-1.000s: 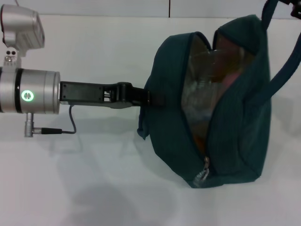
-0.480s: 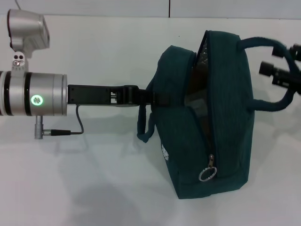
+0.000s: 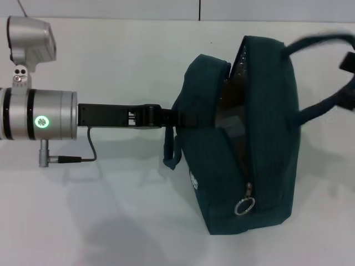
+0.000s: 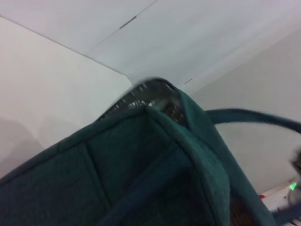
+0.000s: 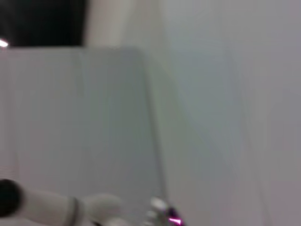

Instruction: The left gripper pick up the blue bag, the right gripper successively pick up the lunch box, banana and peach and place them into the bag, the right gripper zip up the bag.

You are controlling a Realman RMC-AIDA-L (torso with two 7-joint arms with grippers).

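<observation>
A blue bag stands on my white surface, its zipper partly undone, silvery lining showing in the gap, and a ring pull hanging low on the front. My left pincer reaches in from the left and is clamped on the bag's near handle strap. My right pincer shows only as a dark blur at the right edge by the far handle; it seems to touch the loop, but I cannot tell its grip
</observation>
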